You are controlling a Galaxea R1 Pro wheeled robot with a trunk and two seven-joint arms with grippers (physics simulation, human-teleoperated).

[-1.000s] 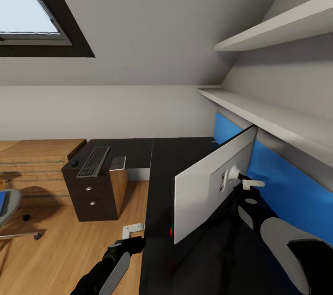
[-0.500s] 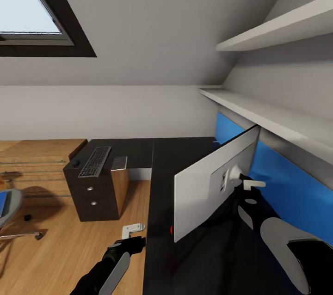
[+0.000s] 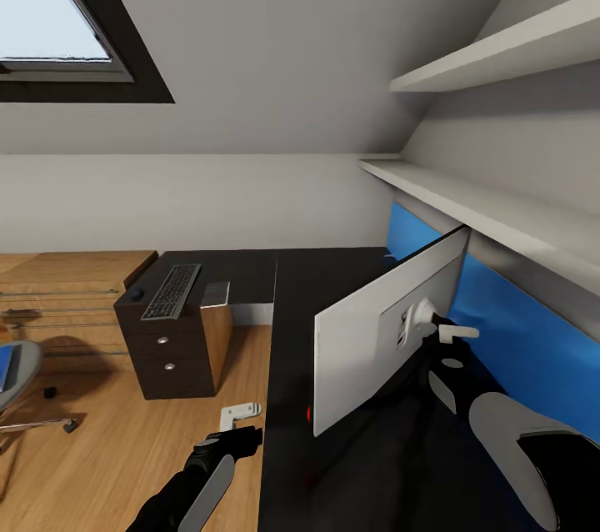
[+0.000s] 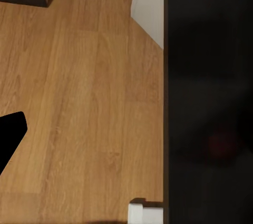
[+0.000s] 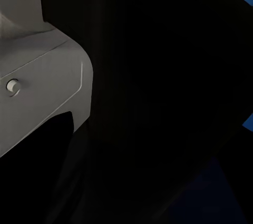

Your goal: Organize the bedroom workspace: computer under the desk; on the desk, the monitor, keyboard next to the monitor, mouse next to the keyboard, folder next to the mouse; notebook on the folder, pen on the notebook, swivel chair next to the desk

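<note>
Nothing among the things has shifted over the last second; just a slight sideways drift of my view early on. Monitor point(image 3: 379, 336) stands on the black surface point(image 3: 325, 282), grey back toward me, my right pincer point(image 3: 442, 333) at its rear mount; grasping or not, cannot tell. Left pincer point(image 3: 240, 439) hangs by the surface edge over the floor point(image 3: 100, 465), state unclear. Keyboard point(image 3: 171, 291) lies on the far wing. Placement looks nearly settled; release likely next.
</note>
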